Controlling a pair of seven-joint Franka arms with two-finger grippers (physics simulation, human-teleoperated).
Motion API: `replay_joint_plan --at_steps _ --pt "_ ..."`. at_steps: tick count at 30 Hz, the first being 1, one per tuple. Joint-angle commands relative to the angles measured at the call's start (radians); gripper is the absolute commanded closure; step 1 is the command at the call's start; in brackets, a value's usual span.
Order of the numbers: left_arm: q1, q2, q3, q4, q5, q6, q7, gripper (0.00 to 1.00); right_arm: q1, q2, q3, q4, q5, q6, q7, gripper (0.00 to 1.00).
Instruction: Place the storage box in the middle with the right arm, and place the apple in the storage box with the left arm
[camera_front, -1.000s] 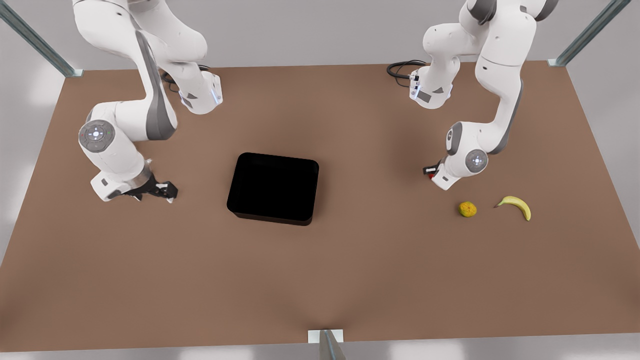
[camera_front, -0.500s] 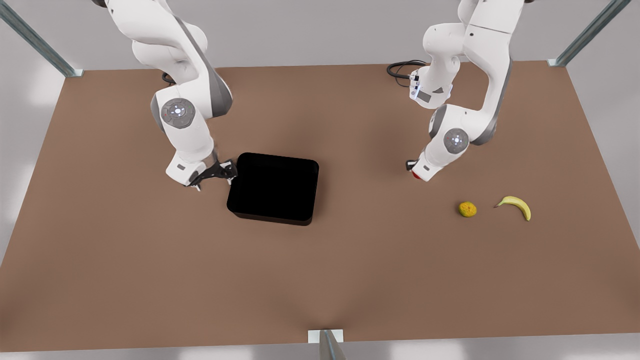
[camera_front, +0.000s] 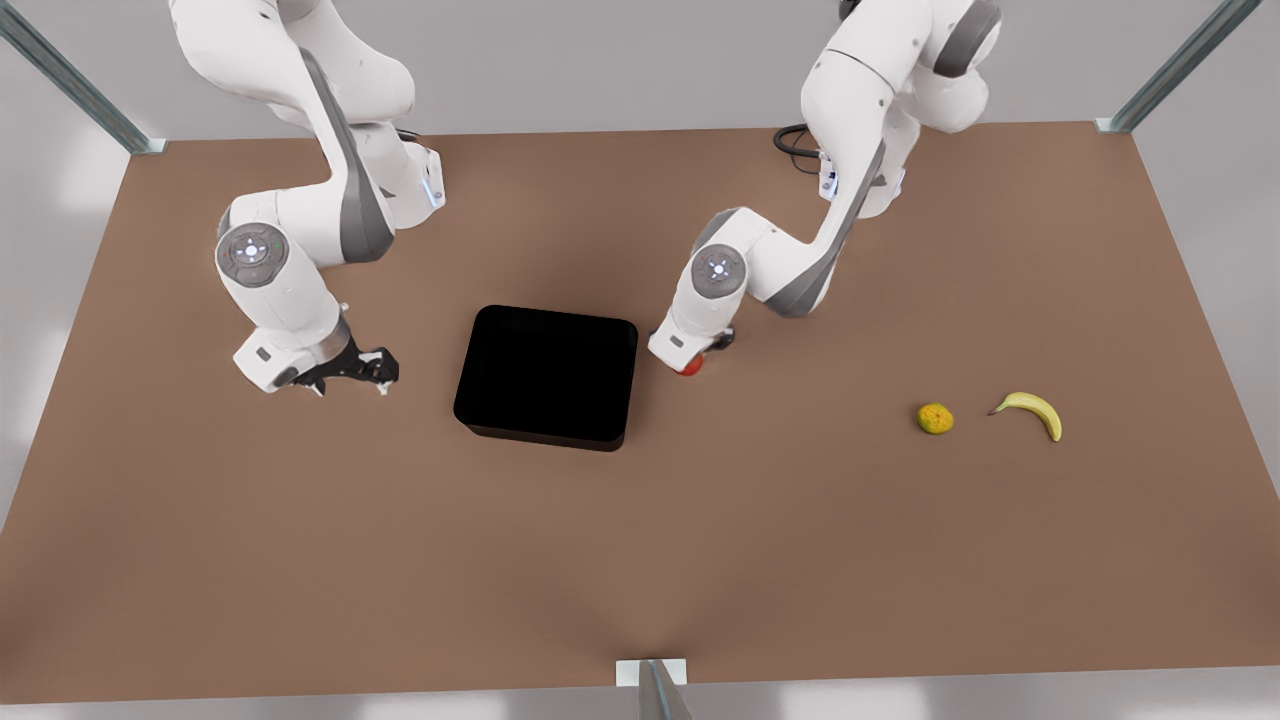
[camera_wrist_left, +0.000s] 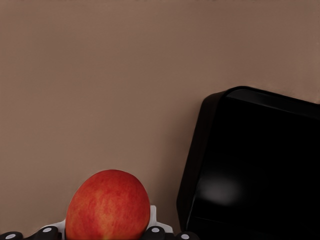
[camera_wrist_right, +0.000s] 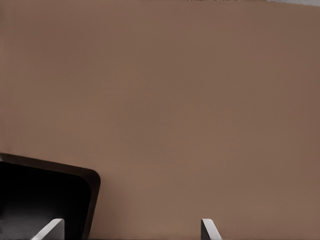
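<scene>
The storage box (camera_front: 547, 375) is seen on the brown table (camera_front: 700, 560), slightly toward the front view's left of the table's middle; glossy black, low walls, rounded corners, interior dark and nothing made out inside. One corner of it is also seen in the left wrist view (camera_wrist_left: 260, 165) and in the right wrist view (camera_wrist_right: 45, 200). No label, brand or writing is readable on the box or on anything else.

The apple (camera_front: 690, 365) is held just off the box's edge on the front view's right, outside the walls. In the left wrist view the apple (camera_wrist_left: 108, 206) is seen red with an orange blush, gripped between the fingers of the left gripper (camera_front: 700, 355), which is clenched on it.

The right gripper (camera_front: 355, 372) is placed near the box's side on the front view's left, apart from it, nothing between its fingers. Its two fingertips (camera_wrist_right: 50, 230) are seen spread apart in the right wrist view, so it is recorded as released.

Well apart on the front view's right, a yellow-green bumpy fruit (camera_front: 935, 418) and a banana (camera_front: 1030, 411) are noted lying close together on the table.
</scene>
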Motion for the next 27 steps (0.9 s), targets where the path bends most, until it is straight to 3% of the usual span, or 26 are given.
replay_joint_plan --at_steps 1,4,8,12,13,15,19,21,25,27 --pt "-0.022 0.012 0.022 0.024 -0.114 -0.012 -0.001 0.36 0.024 -0.001 0.0 0.0 0.0 0.0 0.0 0.0" --pt "-0.096 0.114 0.076 0.19 -0.181 -0.056 -0.033 0.36 0.022 -0.004 0.0 0.0 0.0 0.0 -0.005 0.0" --pt "-0.27 0.255 0.255 0.335 -0.315 -0.053 -0.064 0.36 0.021 -0.008 0.0 0.0 0.0 -0.026 -0.005 0.0" --pt "-0.316 0.347 0.337 0.428 -0.4 -0.041 -0.075 0.35 0.001 -0.013 -0.001 0.002 0.0 -0.021 -0.044 0.0" --pt "-0.36 0.368 0.413 0.441 -0.473 -0.033 -0.075 0.35 0.001 -0.015 -0.001 0.002 0.0 -0.023 -0.044 0.0" --pt "-0.374 0.381 0.418 0.455 -0.482 -0.025 -0.076 0.0 0.001 -0.015 -0.001 0.002 0.0 -0.025 -0.044 0.0" --pt "-0.372 0.379 0.42 0.455 -0.48 -0.025 -0.075 0.0 0.001 -0.016 0.0 0.002 0.0 -0.028 -0.044 0.0" --pt "-0.366 0.286 0.436 0.391 -0.453 -0.041 -0.052 0.0 0.001 -0.016 0.0 0.002 0.0 -0.028 -0.044 0.0" --pt "-0.309 -0.15 0.433 -0.086 -0.145 -0.041 0.088 0.0 0.001 -0.021 0.0 0.002 0.0 -0.026 -0.046 0.0" --pt "-0.216 -0.239 0.435 -0.123 -0.086 -0.165 0.198 0.0 0.001 -0.021 0.0 0.002 0.0 -0.026 -0.044 0.0"
